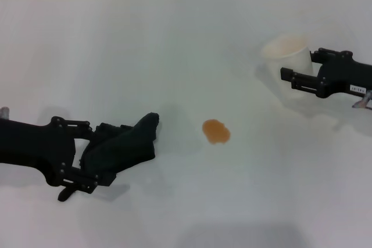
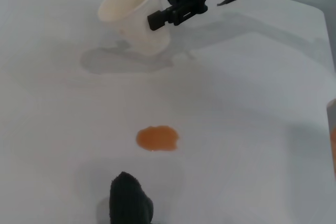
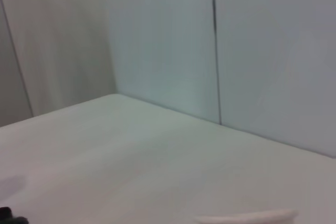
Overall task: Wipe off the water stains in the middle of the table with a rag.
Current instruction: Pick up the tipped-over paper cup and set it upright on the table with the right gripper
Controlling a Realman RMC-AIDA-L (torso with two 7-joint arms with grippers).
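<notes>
Black soft cloth rag (image 1: 125, 143): crumpled, long axis running from the lower left toward the upper right in the head view, pointed corner aimed at the stain. It lies on the left part of the plain white smooth counter (image 1: 174, 45). In the left wrist view only the rag's tip (image 2: 129, 199) shows, directed at the blot.

Small orange-brown water stain (image 1: 216, 131): rounded, uneven outline, near the counter's middle, just beyond the rag's corner and apart from it, with bare counter between. Same blot in the left wrist view (image 2: 157, 138).

Other things: a translucent white cup with an orange tint inside (image 1: 286, 53) at the far right of the counter, well apart from the stain. Nothing stands between rag and stain. Pale wall panels (image 3: 210, 51) rise behind the counter edge.

Left gripper (image 1: 96, 158): low over the counter at the left, fingers open over the near end of the rag.

Right gripper (image 1: 290, 78): at the cup, one finger against the cup's side facing the camera, grasping the cup. It also shows in the left wrist view (image 2: 163, 11), with the cup tilted there.
</notes>
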